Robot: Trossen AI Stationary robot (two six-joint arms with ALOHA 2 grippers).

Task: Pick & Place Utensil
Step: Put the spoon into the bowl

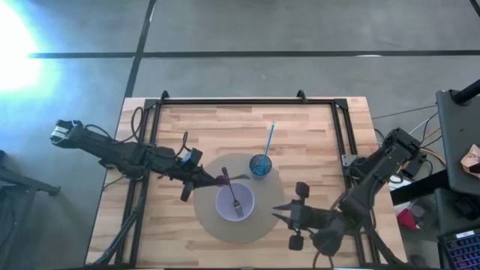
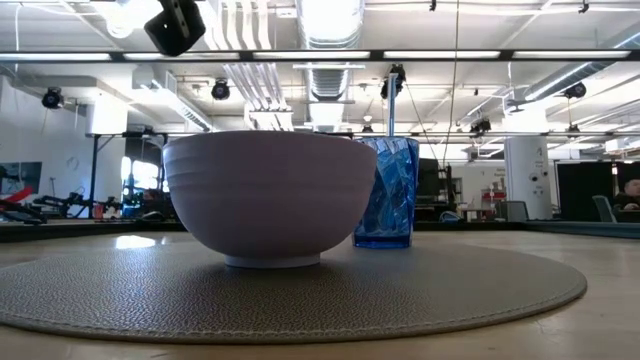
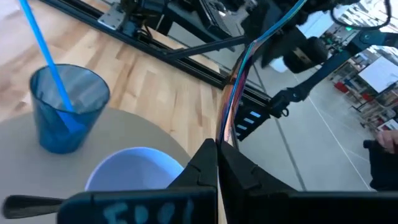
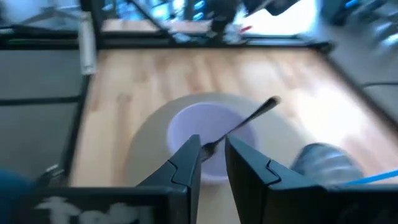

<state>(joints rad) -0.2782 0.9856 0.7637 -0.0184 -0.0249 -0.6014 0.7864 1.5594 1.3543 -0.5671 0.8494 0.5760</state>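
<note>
A dark fork (image 1: 234,196) lies in the lilac bowl (image 1: 235,204), head down inside and handle leaning on the far-left rim; it also shows in the right wrist view (image 4: 242,124). The bowl stands on a round grey mat (image 1: 217,229). A blue cup (image 1: 260,166) with a blue straw stands on the mat's far side. My left gripper (image 1: 216,180) is shut and hovers just left of the bowl's rim, close to the fork's handle end, above bowl height. My right gripper (image 4: 212,155) is open and empty at the mat's right edge, pointing at the bowl.
A black metal frame (image 1: 247,101) runs along the table's far, left and right sides. Bare wood lies on the far side of the mat and to its left. The cup (image 3: 65,109) stands close beside the bowl (image 2: 265,195).
</note>
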